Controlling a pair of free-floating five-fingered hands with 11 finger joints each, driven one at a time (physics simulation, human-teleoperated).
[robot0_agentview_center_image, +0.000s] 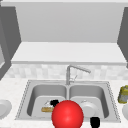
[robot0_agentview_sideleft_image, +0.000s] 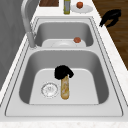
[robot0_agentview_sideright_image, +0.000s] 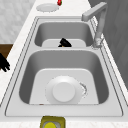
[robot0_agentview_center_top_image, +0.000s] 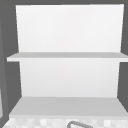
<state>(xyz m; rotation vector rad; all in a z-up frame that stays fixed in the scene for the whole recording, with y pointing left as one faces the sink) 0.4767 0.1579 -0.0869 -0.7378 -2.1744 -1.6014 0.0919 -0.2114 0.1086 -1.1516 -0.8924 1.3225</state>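
1. left hand down in the left basin, fingers curled over the far end of a baguette-like bread stick; seen too from the front, gripping the bread's end.
2. bread stick flat on the basin floor, lengthwise, just beside the round drain, touching the hand at one end.
3. probably light, crusty and fairly stiff, yet liable to snap or crumble if levered from one tip; a hold nearer the middle likely steadier.
4. right hand idle in the air at the front edge of the sink, off the bench rim; fingers look loosely curled, holding nothing.
5. right basin: upturned white plate, plus a small red-brown round thing near it.
6. farther out: tap between the basins, yellow-green jar on the bench at right, a plate with a red fruit beyond it, big red ball in the front foreground.
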